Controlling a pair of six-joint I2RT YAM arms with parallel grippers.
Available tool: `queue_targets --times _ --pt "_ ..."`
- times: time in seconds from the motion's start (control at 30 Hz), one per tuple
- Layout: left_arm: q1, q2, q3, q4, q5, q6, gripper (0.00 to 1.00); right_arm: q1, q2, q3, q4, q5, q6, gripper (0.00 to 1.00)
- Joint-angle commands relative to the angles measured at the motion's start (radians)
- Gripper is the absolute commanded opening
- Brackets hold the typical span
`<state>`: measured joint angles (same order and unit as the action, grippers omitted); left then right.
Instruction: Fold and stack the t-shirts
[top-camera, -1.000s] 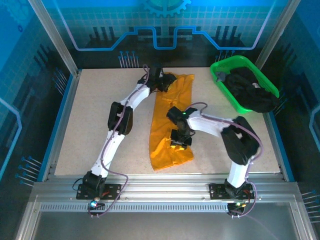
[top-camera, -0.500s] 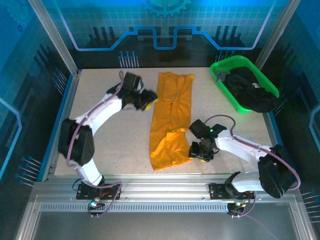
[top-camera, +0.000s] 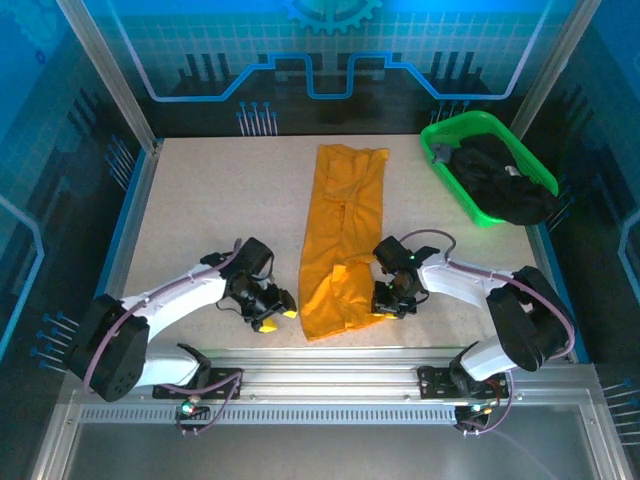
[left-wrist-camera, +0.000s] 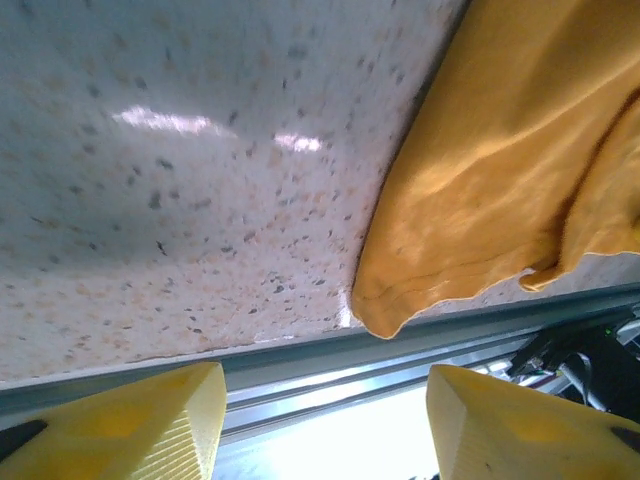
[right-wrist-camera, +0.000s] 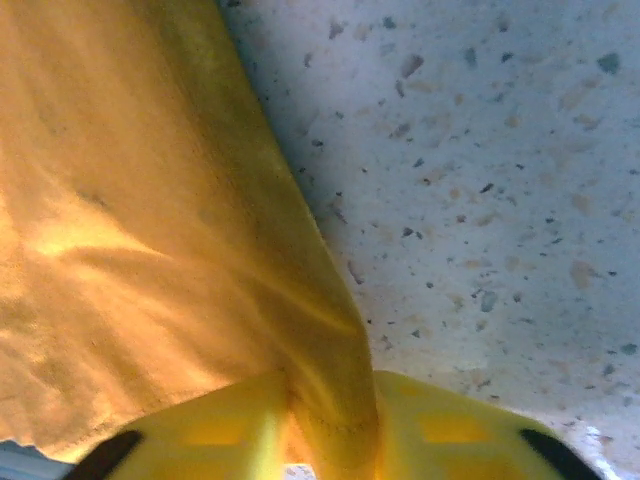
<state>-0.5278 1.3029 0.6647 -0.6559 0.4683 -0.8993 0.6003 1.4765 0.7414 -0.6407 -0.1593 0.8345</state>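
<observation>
Speckled beige counter (top-camera: 200, 200) was seen inside a blue-lit enclosure w/ metal framing. One orange-yellow t-shirt (top-camera: 340, 220) was laid as a long narrow strip down the ctr, from the far edge almost to the front edge, its near end rumpled. At the far right corner a green basket (top-camera: 452, 188) was set, w/ dark clothes (top-camera: 505, 185) heaped in it.

The left pincer (top-camera: 272, 310) was positioned low over bare counter just beside the shirt's near left corner, apart from it. In the left wrist view its yellow fingers (left-wrist-camera: 150, 420) were spread wide w/ nothing btwn them. The shirt's hem corner lay ahead and to the right of the gap, by a metal rail (left-wrist-camera: 300, 360).

The right pincer (top-camera: 392, 298) was placed at the shirt's right edge, toward the near end. In the right wrist view its fingers (right-wrist-camera: 230, 430) were held narrow around a raised fold of that edge, w/ cloth btwn them, not yet gripped. The rest of the shirt was spread to the left, bare counter to the right.
</observation>
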Motion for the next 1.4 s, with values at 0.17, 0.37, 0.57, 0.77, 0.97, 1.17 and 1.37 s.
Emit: queue_targets --times 0.17,0.37,0.57,0.77,0.97,1.17,1.37 --pt "-0.149 0.114 -0.004 0.179 -0.007 -0.159 0.59 0.041 -0.036 -0.022 -0.006 0.008 0.086 0.05" --pt "-0.196 0.231 0.056 0.24 -0.02 -0.186 0.56 0.08 -0.082 -0.058 -0.017 0.006 0.155 0.01" --pt "-0.208 0.303 0.098 0.222 -0.058 -0.162 0.27 0.11 -0.138 -0.076 -0.063 0.014 0.198 0.0" --pt "-0.208 0.243 0.118 0.1 -0.109 -0.105 0.0 0.134 -0.223 -0.116 -0.078 -0.023 0.275 0.0" --pt "-0.208 0.158 0.124 0.011 -0.121 -0.083 0.0 0.138 -0.254 -0.148 -0.051 -0.112 0.342 0.0" --pt "-0.209 0.115 0.136 -0.063 -0.139 -0.054 0.0 0.145 -0.239 -0.142 -0.081 -0.131 0.344 0.0" --pt "-0.208 0.142 0.131 -0.087 -0.123 -0.036 0.4 0.144 -0.215 -0.127 -0.073 -0.123 0.346 0.0"
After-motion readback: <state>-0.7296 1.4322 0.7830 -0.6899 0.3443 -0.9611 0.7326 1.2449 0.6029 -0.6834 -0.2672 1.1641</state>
